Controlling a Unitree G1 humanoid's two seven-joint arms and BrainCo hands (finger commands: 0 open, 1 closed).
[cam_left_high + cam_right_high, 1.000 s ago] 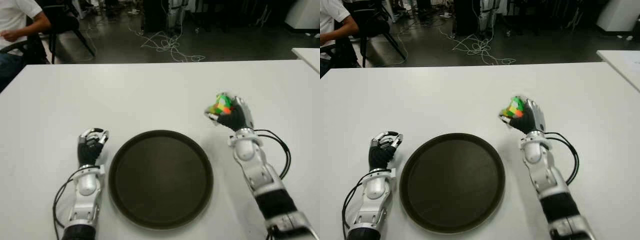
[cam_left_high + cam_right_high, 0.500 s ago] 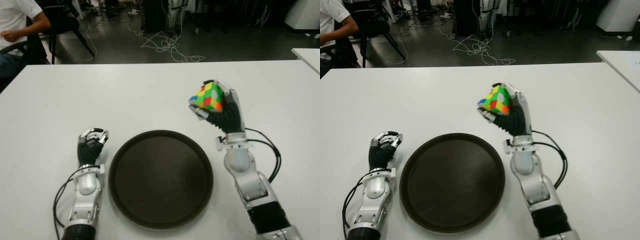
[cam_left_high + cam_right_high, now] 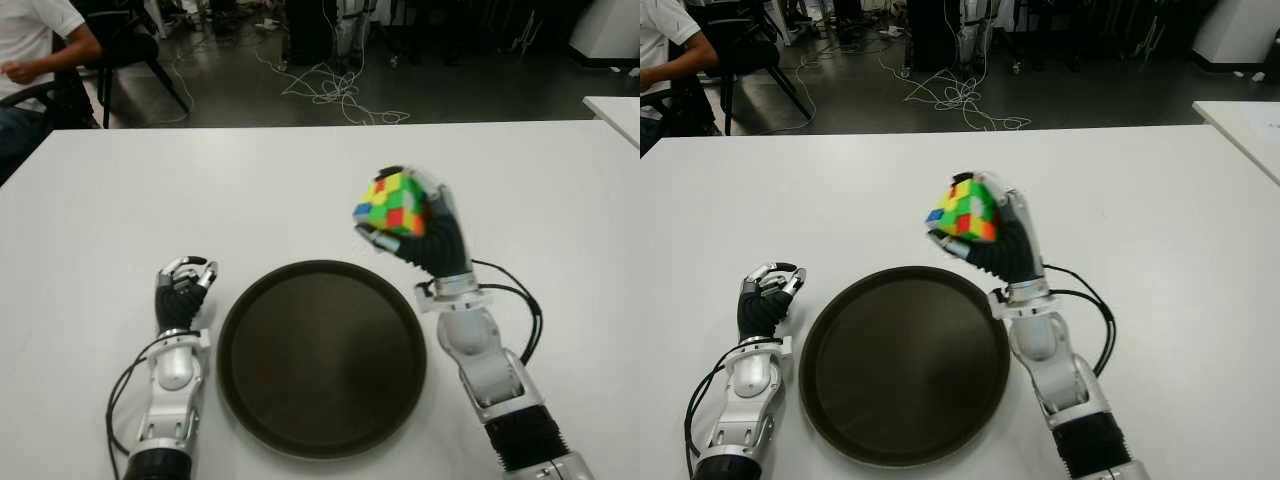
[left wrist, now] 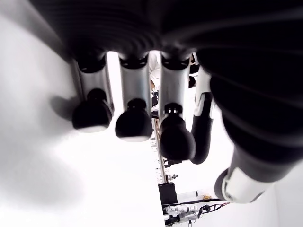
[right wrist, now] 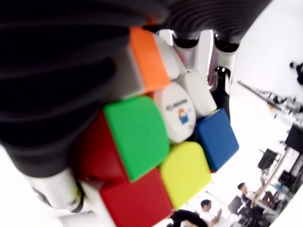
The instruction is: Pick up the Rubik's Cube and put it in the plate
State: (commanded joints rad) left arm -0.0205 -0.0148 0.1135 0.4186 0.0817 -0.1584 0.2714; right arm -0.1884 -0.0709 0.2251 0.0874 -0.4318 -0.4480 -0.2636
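My right hand (image 3: 415, 225) holds the Rubik's Cube (image 3: 390, 204) in its curled fingers, raised above the table just beyond the far right rim of the plate (image 3: 322, 355). The cube's mixed colours fill the right wrist view, where the Rubik's Cube (image 5: 156, 146) sits against the palm. The plate is a round dark tray lying on the white table near its front, with nothing in it. My left hand (image 3: 184, 285) shows to the left of the plate, fingers curled and holding nothing.
The white table (image 3: 250, 190) stretches wide beyond the plate. A black cable (image 3: 525, 310) loops beside my right forearm. A seated person (image 3: 35, 50) is at the far left behind the table, with cables (image 3: 335, 90) on the floor.
My right hand has lifted the cube and carried it to the left, from beside the plate's right side toward the plate's far right rim. The left hand has not moved.
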